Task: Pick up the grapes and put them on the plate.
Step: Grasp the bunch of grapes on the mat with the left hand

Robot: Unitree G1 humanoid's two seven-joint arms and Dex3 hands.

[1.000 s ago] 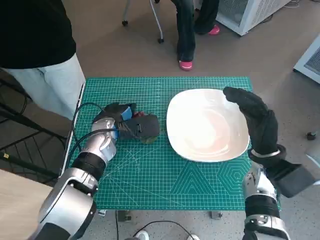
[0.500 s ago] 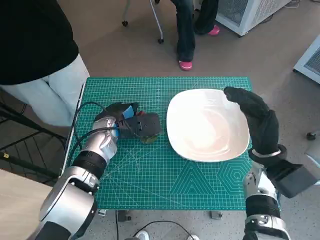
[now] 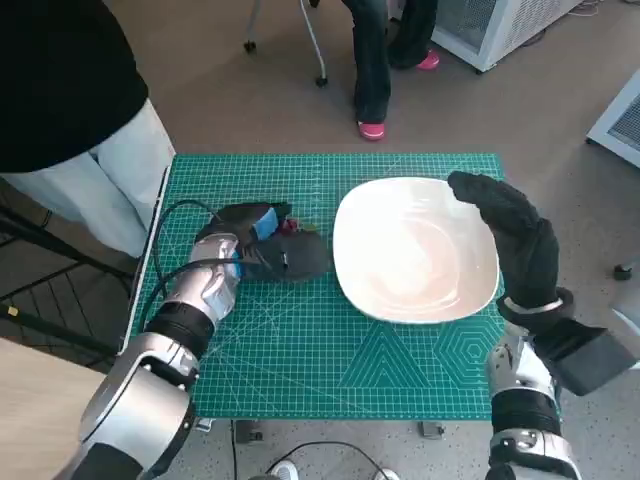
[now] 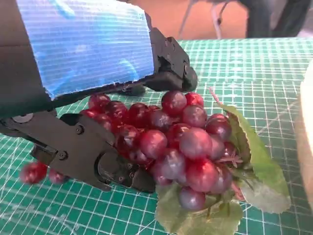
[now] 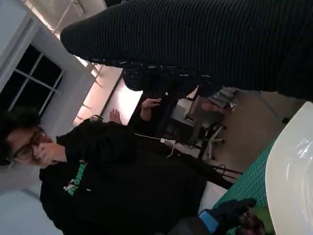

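A bunch of dark red grapes (image 4: 181, 142) with green leaves (image 4: 257, 171) sits in the grasp of my left hand (image 3: 262, 245), whose black fingers (image 4: 98, 156) wrap it from both sides. In the head view the grapes (image 3: 289, 227) barely peek out from under that hand, just left of the white plate (image 3: 415, 250). I cannot tell whether the bunch touches the mat. My right hand (image 3: 512, 235) hovers over the plate's right rim, fingers extended, holding nothing. The right wrist view shows the plate (image 5: 293, 181) and the left hand (image 5: 225, 213) beyond it.
A green cutting mat (image 3: 300, 350) covers the table. A person in a black top and pale trousers (image 3: 90, 150) stands close to the table's left edge; another person's legs (image 3: 375, 70) are beyond its far side. A black cable (image 3: 165, 225) loops by my left wrist.
My left hand has edged slightly toward the plate with the grapes, and the leaf below it is now hidden. The person at the left shifted a little. The right hand has not moved.
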